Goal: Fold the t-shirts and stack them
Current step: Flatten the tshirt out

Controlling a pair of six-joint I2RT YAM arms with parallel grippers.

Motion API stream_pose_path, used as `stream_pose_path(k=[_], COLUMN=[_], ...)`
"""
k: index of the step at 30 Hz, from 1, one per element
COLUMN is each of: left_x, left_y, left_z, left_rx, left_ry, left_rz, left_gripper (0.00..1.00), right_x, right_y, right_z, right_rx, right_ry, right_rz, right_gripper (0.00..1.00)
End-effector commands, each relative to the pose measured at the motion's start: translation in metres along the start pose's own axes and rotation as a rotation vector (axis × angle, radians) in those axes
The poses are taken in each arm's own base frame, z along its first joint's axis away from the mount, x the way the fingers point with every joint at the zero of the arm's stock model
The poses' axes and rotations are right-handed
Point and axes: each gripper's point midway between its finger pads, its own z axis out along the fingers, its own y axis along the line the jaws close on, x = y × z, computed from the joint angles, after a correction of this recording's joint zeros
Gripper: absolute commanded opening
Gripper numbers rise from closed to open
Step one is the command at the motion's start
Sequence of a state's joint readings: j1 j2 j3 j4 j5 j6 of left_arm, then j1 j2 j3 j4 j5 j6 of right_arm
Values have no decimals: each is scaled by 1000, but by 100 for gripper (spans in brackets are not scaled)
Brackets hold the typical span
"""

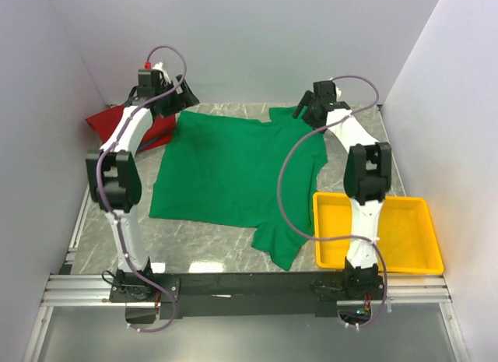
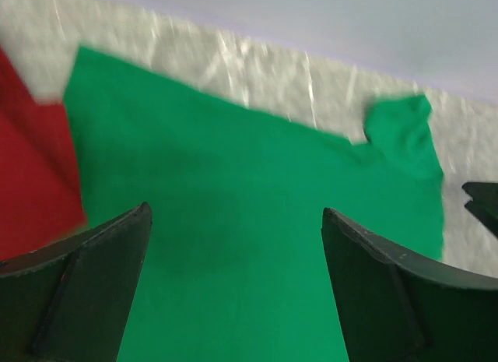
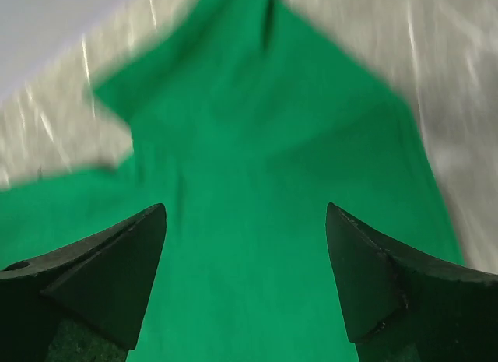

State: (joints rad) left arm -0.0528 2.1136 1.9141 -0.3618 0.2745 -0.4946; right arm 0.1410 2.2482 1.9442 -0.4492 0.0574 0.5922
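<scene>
The green t-shirt (image 1: pixel 233 171) lies spread flat across the middle of the marble table, one sleeve at the far right and one at the near right. It fills the left wrist view (image 2: pixel 249 222) and the right wrist view (image 3: pixel 257 222). The red t-shirt (image 1: pixel 117 122) lies bunched at the far left, partly hidden by the left arm; its edge shows in the left wrist view (image 2: pixel 35 175). My left gripper (image 1: pixel 180 99) is open and empty above the green shirt's far left corner. My right gripper (image 1: pixel 305 110) is open and empty above its far right sleeve.
A yellow plastic tray (image 1: pixel 412 249) sits at the near right, beside the right arm's base. White walls close in the table on the left, back and right. A cable loops from the right arm over the green shirt.
</scene>
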Motion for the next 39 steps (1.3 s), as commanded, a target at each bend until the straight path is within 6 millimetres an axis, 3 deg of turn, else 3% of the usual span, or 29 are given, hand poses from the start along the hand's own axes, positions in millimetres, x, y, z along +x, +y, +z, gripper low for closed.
stream_pose_path(k=[1, 3, 4, 6, 7, 11, 17, 20, 26, 35, 39], left_x=[-8, 20, 29, 54, 61, 87, 122, 131, 152, 159, 149], left_y=[-28, -16, -13, -3, -1, 13, 26, 25, 42, 66, 66], left_z=[-40, -41, -41, -39, -38, -34, -23, -17, -2, 22, 35], left_rx=[89, 67, 63, 49, 47, 23, 17, 53, 16, -1, 10], left_ry=[-52, 22, 50, 125, 145, 210, 311, 322, 371, 396, 384], left_rz=[30, 19, 17, 1, -2, -17, -59, -89, -151, -226, -218], left_gripper=[95, 95, 95, 94, 94, 94, 93, 93, 93, 93, 93], right_x=[-29, -9, 13, 24, 41, 72, 108, 119, 133, 138, 131], right_y=[40, 32, 25, 27, 21, 23, 13, 5, -5, -23, -23], right_z=[-77, -84, -82, -89, -86, -86, -75, -69, -58, -38, -29], right_rx=[-142, -117, -95, -118, -105, -130, -98, -62, -11, 43, 32], right_ry=[-85, -40, -2, 9, 40, 110, 228, 267, 326, 398, 413], right_rz=[-15, -48, -65, -71, -74, -50, -30, -2, 24, 83, 112], right_gripper=[90, 90, 90, 89, 89, 87, 86, 86, 86, 86, 86])
